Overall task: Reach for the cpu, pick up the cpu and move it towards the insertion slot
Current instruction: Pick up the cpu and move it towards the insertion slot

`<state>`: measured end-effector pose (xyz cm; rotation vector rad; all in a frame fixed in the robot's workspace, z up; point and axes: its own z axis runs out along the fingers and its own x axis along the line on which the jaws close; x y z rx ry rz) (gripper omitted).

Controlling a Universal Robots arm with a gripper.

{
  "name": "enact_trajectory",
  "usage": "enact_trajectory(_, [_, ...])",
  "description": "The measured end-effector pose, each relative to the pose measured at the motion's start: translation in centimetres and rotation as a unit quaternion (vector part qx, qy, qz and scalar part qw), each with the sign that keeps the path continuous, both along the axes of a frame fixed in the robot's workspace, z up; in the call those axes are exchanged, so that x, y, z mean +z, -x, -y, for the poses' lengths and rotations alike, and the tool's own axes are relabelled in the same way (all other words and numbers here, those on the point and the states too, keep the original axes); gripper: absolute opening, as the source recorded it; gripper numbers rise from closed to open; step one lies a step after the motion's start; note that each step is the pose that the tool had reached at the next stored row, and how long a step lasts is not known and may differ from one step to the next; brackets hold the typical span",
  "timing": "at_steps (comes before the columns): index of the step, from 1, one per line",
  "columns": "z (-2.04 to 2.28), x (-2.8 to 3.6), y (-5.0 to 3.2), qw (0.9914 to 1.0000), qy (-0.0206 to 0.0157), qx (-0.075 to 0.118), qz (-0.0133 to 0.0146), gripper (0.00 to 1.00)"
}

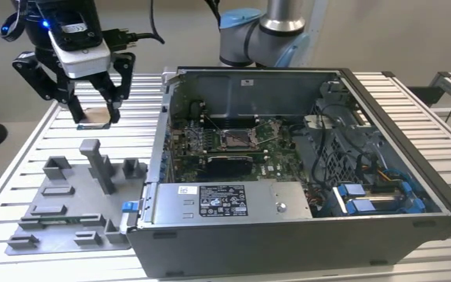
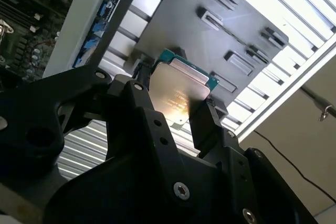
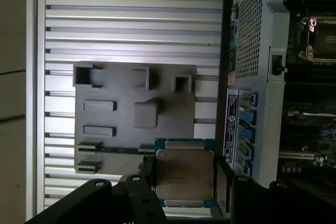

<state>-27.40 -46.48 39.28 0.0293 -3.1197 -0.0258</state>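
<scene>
Gripper (image 2: 176, 106) arms sit closest in the second wrist view, clamped on two edges of the cpu (image 2: 178, 85). In the first wrist view, the grey fixture plate (image 3: 131, 103) lies beyond the chip, beside the computer case (image 3: 252, 51). In the exterior view, the cpu is held above the slatted table (image 1: 139, 111), well apart from the insertion slot (image 1: 236, 138) inside the case.

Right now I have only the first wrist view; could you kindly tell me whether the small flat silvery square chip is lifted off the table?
Observer: Yes, in the exterior view the black gripper holds the cpu clear of the slatted metal table.
Operator: Thank you; where is it relative to the case?
Observer: Outside the open grey computer case, on the exterior view's left of it.
Operator: Is the socket free?
Observer: The insertion slot, a shiny-framed square socket, shows a bare dark centre.
</scene>
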Motion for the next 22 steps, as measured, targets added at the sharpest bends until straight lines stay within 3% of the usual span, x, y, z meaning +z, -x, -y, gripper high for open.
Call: enact_trajectory(22, [0.00, 0.00, -7.06, 0.99997, 0.0000, 0.000, -0.0083, 0.00])
